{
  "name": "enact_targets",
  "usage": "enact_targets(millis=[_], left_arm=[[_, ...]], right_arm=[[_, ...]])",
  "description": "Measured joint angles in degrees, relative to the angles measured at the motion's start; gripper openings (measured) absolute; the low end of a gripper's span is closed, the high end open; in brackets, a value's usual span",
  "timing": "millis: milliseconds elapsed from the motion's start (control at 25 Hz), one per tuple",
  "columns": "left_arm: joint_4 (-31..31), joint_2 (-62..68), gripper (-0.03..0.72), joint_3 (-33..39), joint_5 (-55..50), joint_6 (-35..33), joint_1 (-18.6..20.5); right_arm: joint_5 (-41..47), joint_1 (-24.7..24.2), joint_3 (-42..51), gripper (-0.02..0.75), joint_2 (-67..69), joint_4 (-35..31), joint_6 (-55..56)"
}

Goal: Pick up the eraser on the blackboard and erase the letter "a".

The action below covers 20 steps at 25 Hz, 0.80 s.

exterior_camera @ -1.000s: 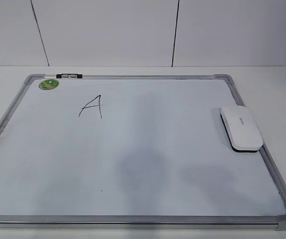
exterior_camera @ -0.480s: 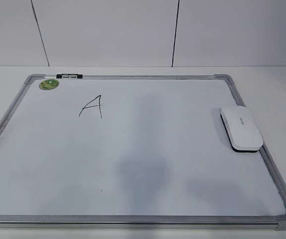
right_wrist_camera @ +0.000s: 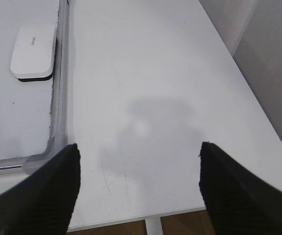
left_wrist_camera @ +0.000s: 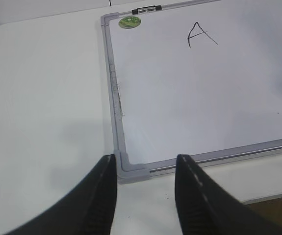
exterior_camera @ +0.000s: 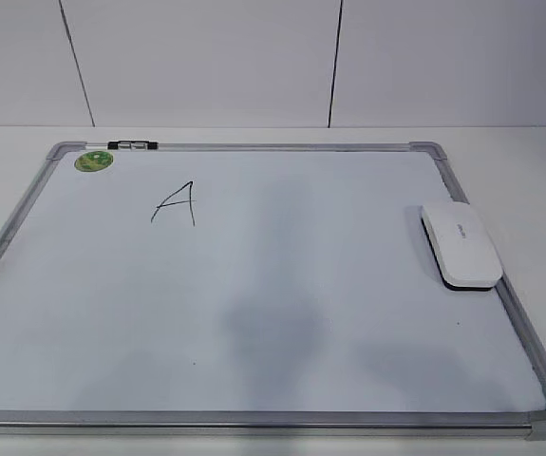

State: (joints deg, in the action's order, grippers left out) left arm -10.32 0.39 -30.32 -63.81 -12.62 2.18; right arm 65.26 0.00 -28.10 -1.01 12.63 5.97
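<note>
Large rectangular whiteboard (exterior_camera: 282, 285) with a silver-grey metal frame and grey plastic corners, flat on a white table (exterior_camera: 529, 180), filling most of the exterior view. Round green sticker (exterior_camera: 93, 161) in the far left corner of the board, just beside a small black-and-silver clip (exterior_camera: 132, 145) on the far frame edge. Angular capital "A" (exterior_camera: 176, 203) in black marker on the left half of the writing surface, near the sticker; no rounded lowercase letter visible in any view. White oblong plastic eraser (exterior_camera: 460, 245) with rounded corners, small grey lettering on top and a dark underside, at the right edge of the board, touching or slightly overlapping the frame, well apart from the written letter. No arm in the exterior view.

Left wrist view: black left gripper (left_wrist_camera: 145, 196) above the near left corner of the board, jaws apart with a moderate gap, nothing between them. Right wrist view: black right gripper (right_wrist_camera: 138, 188) over bare table to the right of the board, jaws spread wide and empty, eraser farther off at upper left.
</note>
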Motion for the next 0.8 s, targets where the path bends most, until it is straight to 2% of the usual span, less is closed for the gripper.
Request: enact_targets(millis=[440,800], left_arm=[[0.0,0.0,0.284,0.0,0.0,0.0,0.0],[0.0,0.0,0.262,0.0,0.0,0.0,0.0]], right_arm=[[0.0,0.0,0.0,0.589,0.0,-0.14,0.0],[0.0,0.0,0.0,0.589,0.0,-7.25,-5.97]])
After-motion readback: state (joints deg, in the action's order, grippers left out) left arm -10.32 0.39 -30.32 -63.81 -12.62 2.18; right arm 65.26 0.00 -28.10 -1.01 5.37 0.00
